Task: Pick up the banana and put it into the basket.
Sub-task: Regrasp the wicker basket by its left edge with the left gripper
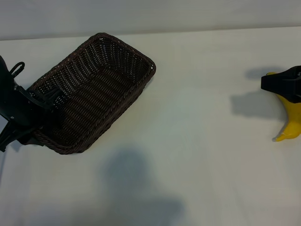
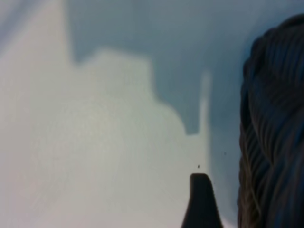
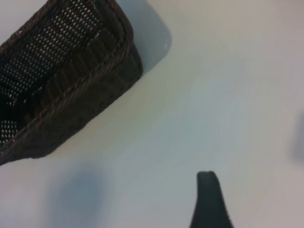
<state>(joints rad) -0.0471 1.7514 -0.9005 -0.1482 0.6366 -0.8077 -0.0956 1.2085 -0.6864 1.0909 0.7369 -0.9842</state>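
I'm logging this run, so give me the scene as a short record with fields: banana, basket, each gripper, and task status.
banana: yellow banana at the table's right edge, partly under the right gripper
basket: dark wicker basket at the table's left, nothing visible inside
left gripper: left gripper at the basket's left end, over its rim
right gripper: over the banana; grip cannot be confirmed
table: white table
task status: banana not yet in the basket

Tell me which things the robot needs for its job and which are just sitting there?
Needed for the job:
- banana, at the table's right edge
- basket, woven, dark brown, on the left
- right gripper, over the banana
- left gripper, at the basket's left end

Just there:
- white table; nothing else lies about
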